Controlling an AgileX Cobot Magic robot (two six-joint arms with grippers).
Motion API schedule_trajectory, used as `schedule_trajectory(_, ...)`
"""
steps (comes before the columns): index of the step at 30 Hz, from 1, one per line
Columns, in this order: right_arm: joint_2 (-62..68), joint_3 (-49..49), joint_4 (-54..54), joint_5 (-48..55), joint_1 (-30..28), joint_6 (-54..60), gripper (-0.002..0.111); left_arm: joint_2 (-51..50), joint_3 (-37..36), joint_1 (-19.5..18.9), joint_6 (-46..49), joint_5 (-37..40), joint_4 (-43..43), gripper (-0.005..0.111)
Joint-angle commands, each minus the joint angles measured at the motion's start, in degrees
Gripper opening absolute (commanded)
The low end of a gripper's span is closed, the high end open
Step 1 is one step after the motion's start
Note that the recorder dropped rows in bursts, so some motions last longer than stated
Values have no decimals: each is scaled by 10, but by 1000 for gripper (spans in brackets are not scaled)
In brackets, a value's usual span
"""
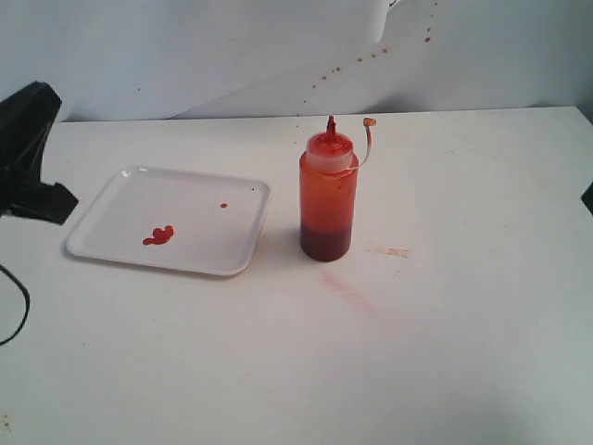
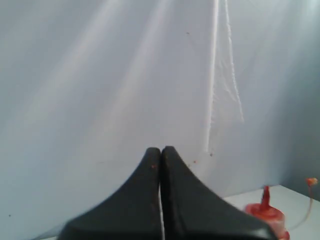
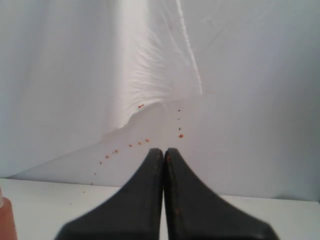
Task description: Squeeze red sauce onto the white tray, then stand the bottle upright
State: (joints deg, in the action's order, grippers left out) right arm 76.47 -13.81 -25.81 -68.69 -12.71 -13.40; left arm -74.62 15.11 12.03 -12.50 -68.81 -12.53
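Observation:
The bottle (image 1: pixel 328 197) stands upright on the table to the right of the white tray (image 1: pixel 111 199), its red nozzle up and the small cap hanging off on its tether. A blob of red sauce (image 1: pixel 158 236) and one small drop lie on the tray. At the exterior view's far left edge sits my left gripper (image 1: pixel 57 199), apart from the tray; its black fingers are pressed together, shut on nothing (image 2: pixel 160 152). The bottle top (image 2: pixel 265 212) shows low in the left wrist view. My right gripper (image 3: pixel 164 152) is also shut and empty, facing the white backdrop.
Pinkish smears (image 1: pixel 347 289) stain the table in front of the bottle. Small red spatters dot the white backdrop (image 1: pixel 361 60). A black cable (image 1: pixel 18 311) loops at the left edge. The right arm barely shows at the right edge (image 1: pixel 587 197).

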Motion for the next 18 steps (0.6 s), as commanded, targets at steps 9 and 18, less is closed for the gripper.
schedule_trajectory(9, -13, 31, -1, -13, 2, -4, 0, 4, -14, -1, 6, -12, -154, 0)
schedule_trajectory(18, -13, 31, -1, -13, 2, -4, 0, 4, -14, -1, 6, -12, -154, 0)
